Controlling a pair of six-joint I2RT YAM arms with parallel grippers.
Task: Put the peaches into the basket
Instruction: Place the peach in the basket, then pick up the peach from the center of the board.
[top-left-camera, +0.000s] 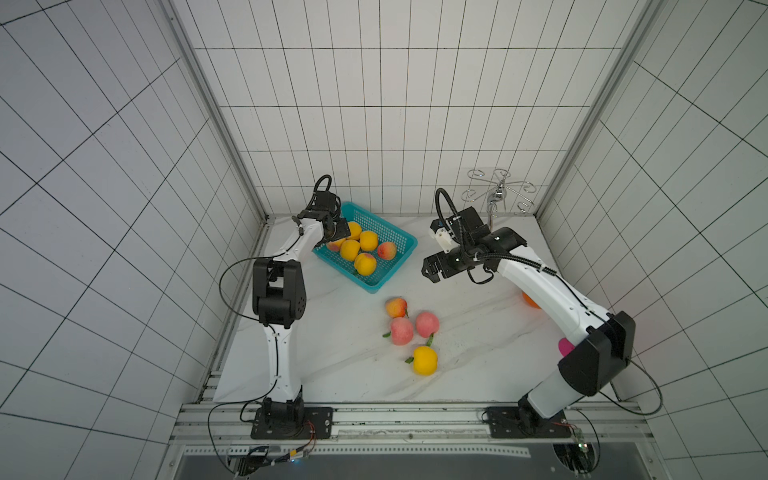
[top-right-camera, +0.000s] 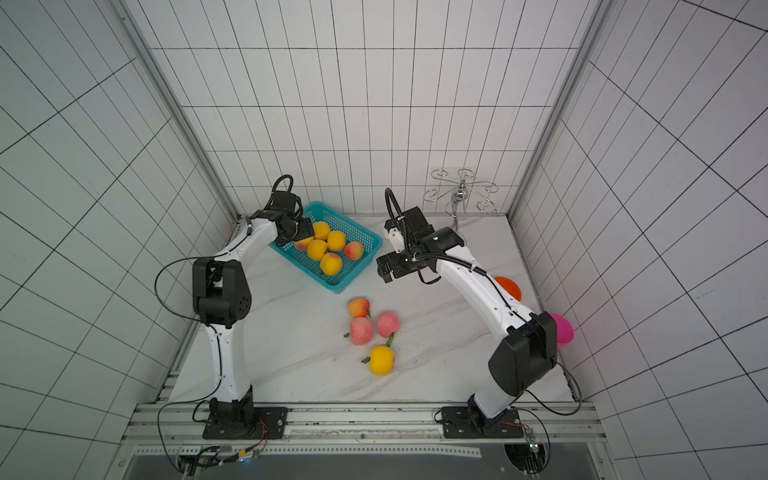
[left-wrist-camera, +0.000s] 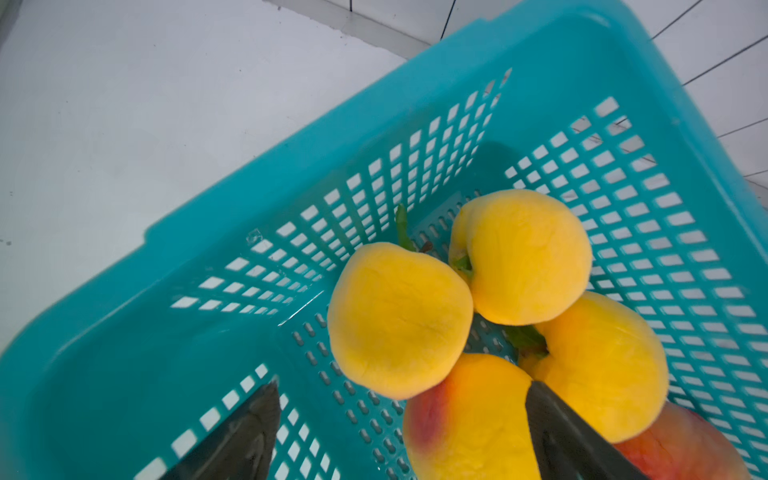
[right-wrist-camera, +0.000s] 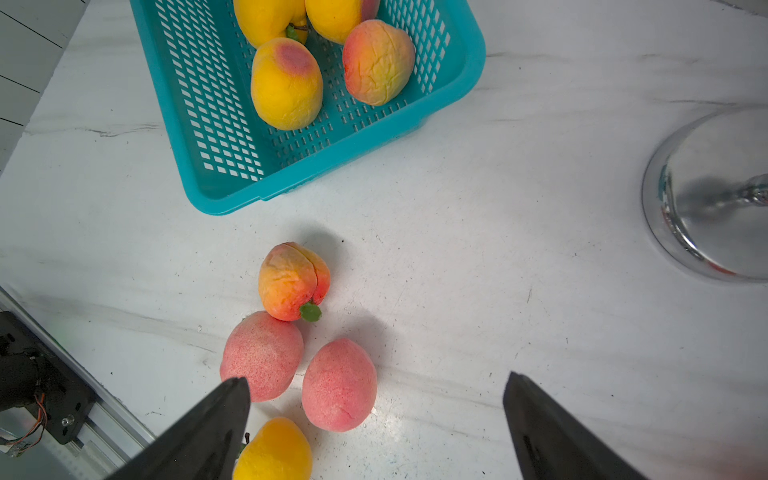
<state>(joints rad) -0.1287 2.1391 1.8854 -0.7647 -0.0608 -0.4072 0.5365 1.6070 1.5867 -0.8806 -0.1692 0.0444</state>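
Six peaches (top-left-camera: 365, 263) in the one teal basket (top-left-camera: 384, 223), four more peaches (top-left-camera: 402, 331) loose on the table (top-left-camera: 478, 353).
The left gripper (left-wrist-camera: 403, 384) hangs over the basket's left end with its jaws spread and nothing clamped; one finger (left-wrist-camera: 257, 428) is clear of every fruit. The right gripper (right-wrist-camera: 377, 377) hovers above the table to the right of the basket, jaws wide apart and empty. The four loose fruits, two pink, one orange-pink and one yellow, cluster just in front of the basket. One orange bowl (top-right-camera: 509, 286) and one pink bowl (top-right-camera: 563, 330) peek out behind the right arm.
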